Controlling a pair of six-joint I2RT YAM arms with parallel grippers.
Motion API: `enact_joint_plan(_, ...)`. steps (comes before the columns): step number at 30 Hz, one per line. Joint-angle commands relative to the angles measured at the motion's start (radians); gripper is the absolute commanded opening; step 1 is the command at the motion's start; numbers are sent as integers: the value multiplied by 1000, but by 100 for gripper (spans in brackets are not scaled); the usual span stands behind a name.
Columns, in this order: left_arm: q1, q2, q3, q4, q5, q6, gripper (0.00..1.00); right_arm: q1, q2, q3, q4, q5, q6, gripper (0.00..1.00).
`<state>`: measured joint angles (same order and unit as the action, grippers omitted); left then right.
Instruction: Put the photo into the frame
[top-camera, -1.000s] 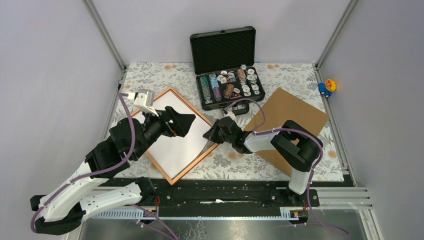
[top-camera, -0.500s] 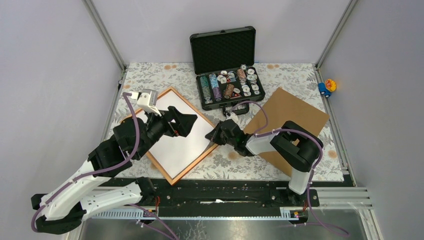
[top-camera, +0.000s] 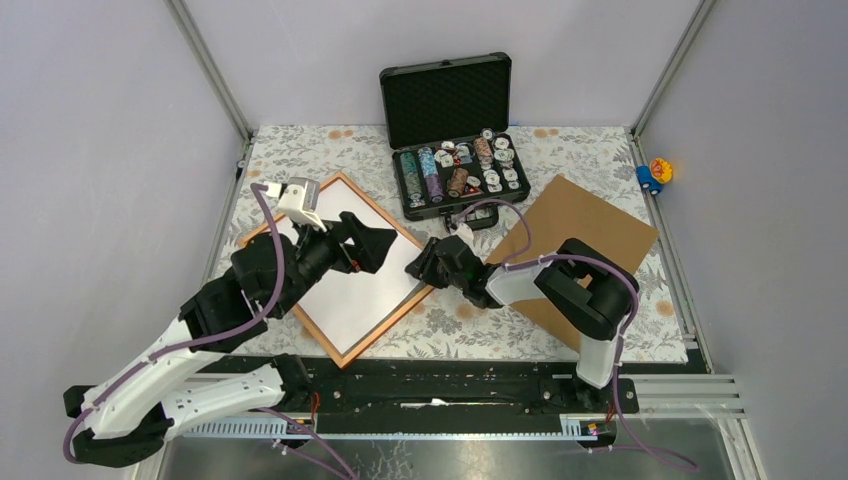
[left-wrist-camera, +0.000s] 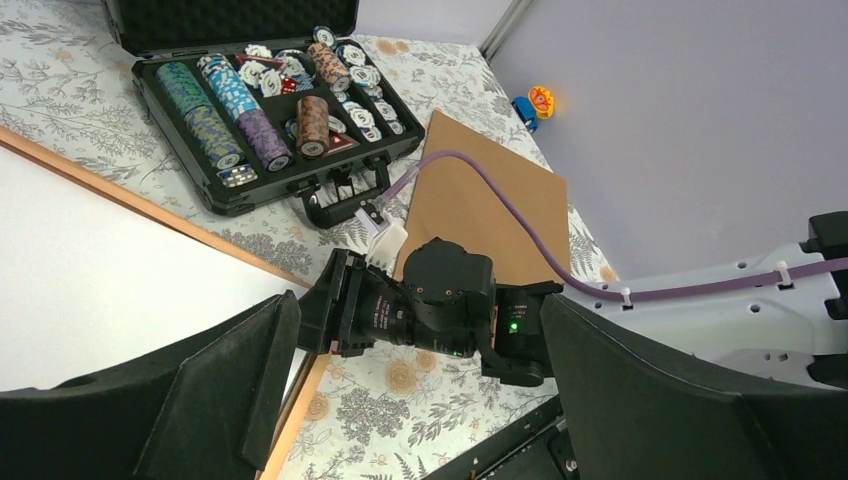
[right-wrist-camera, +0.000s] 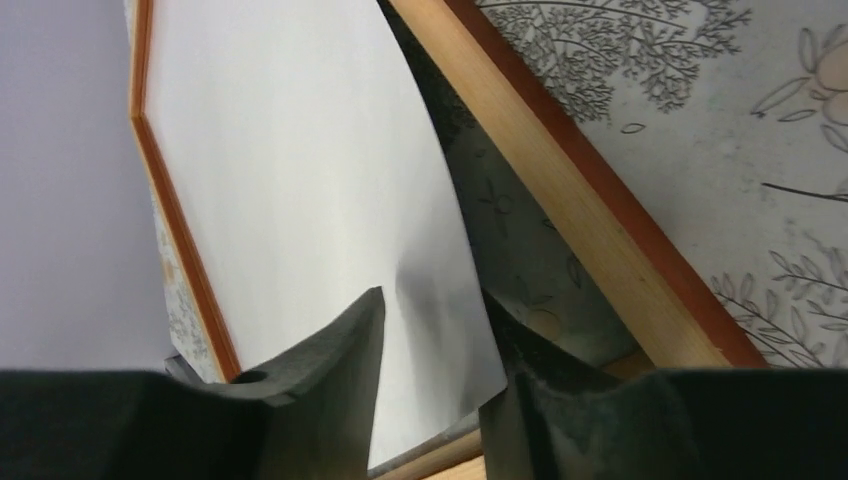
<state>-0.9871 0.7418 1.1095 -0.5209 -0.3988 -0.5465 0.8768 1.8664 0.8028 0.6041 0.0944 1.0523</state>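
Beyond the frame (top-camera: 392, 322), open chip case (top-camera: 455, 176), cardboard board (top-camera: 590, 215) beside it.

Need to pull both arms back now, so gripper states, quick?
Left gripper: open, empty.
Right gripper: open; photo corner sits between the parted jaws, not clamped.

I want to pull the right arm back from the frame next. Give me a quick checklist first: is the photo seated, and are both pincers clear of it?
1. Photo lying white side up inside the frame: ok.
2. Photo corner at the right pincer lying flat: not ok. It is lifted and stops short of the frame's rail.
3. Right pincer free of the photo: cannot tell. The jaws stand apart with the corner between them.
4. Left pincer open above the photo: ok. It does not touch the photo.
5. Cardboard sheet and chip case apart from the frame: ok.
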Motion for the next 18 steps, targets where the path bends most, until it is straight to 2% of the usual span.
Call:
enact_joint_plan(1,4,-6,9,46,4,16,99,6,-81,48,-145,84,-48,55)
enact_joint_plan(3,3,-8,7,43,1,14,99,7,-133,70,-268,114,-110,72)
enact_joint_plan(5,2,-11,-4,46,-4,12,99,5,-192,102,-407,157,-179,85)
enact_joint_plan(8,4,-11,-23,65,1,7,99,-1,-293,139,-631,217,-298,99)
enact_joint_plan(14,3,4,-71,92,33,-16,99,-105,-608,37,-864,284,-562,100)
enact_joint_plan(18,4,69,-116,145,88,-46,99,-244,-783,-51,-955,290,-599,100)
